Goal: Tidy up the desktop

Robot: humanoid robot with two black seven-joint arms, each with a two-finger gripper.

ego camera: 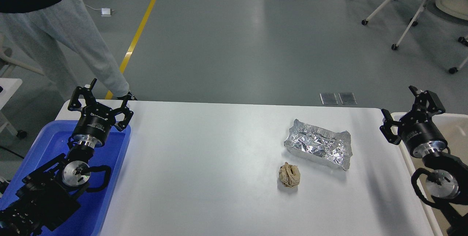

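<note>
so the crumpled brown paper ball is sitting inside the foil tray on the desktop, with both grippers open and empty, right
Not quite. The head view shows the crumpled brown paper ball lying on the desktop itself, apart from the foil tray, nearer the robot. The left gripper and right gripper are open and empty.

Bare desktop (204, 163) left of foil tray (319, 143)

On the desktop (219, 163) a crumpled foil tray (319, 143) lies near what looks like wadded brown paper (290, 175).
</note>
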